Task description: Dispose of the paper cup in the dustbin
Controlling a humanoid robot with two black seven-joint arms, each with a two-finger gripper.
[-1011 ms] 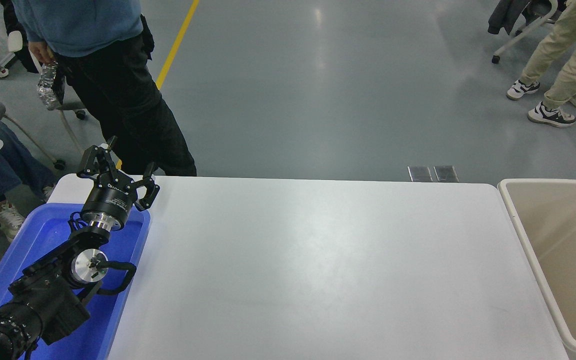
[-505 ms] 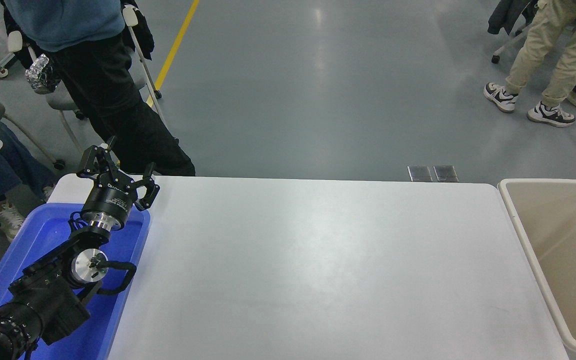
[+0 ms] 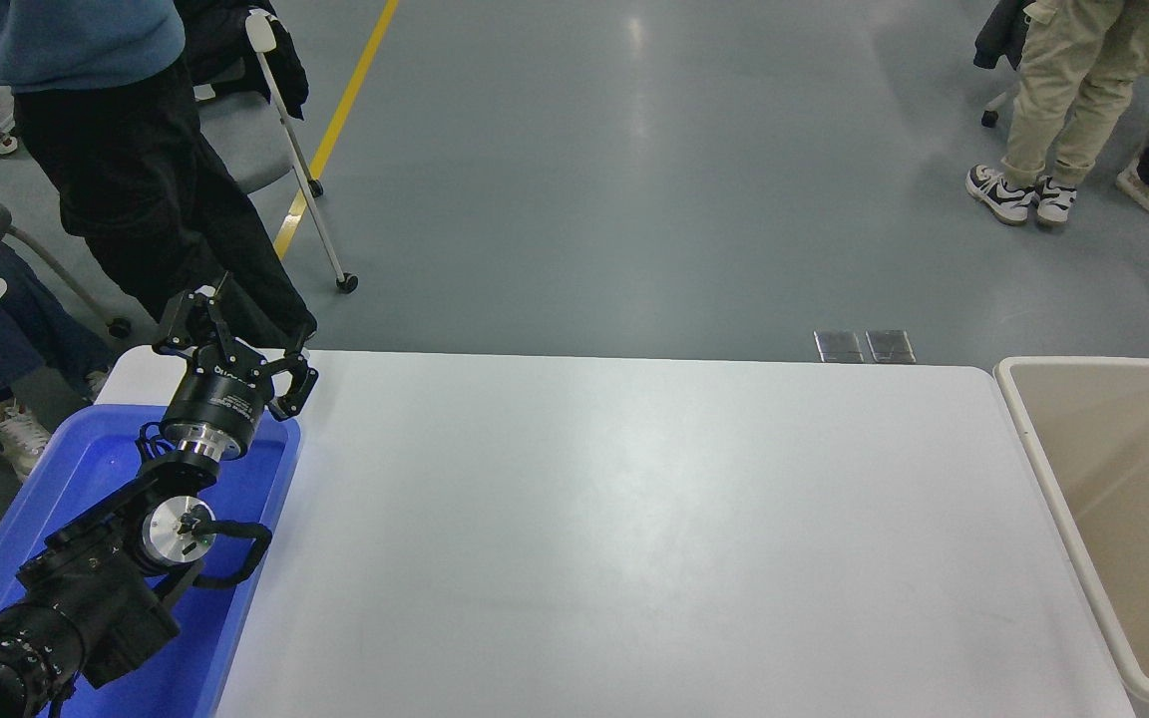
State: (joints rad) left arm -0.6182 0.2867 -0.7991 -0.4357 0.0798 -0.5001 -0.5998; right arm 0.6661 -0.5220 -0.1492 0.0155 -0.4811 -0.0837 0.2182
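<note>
Far left: bright blue plastic tray (image 3: 255,598) at the table's left edge, with the left gripper (image 3: 235,337) parked above its far end — black fingers spread apart, holding nothing and touching nothing. Behind it a person in dark trousers (image 3: 151,214) stands by a wheeled chair (image 3: 275,120). Centre: broad white table (image 3: 634,538), no object visible on it. Right: large beige rectangular plastic dustbin (image 3: 1038,454) with a thick rim, just beside the table's right end. A tiny dark tip shows at the picture's right edge over the bin — possibly the right arm; too little is visible to name it, so the right gripper counts as out of view. The small white paper cup is nowhere visible: not on the table, not in the shown part of the bin. It probably lies in the bin's cut-off portion, so the task looks finished or nearly so. Risk from here: if the cup is still held off-frame, a release near the rim could bounce it onto the floor.
</note>
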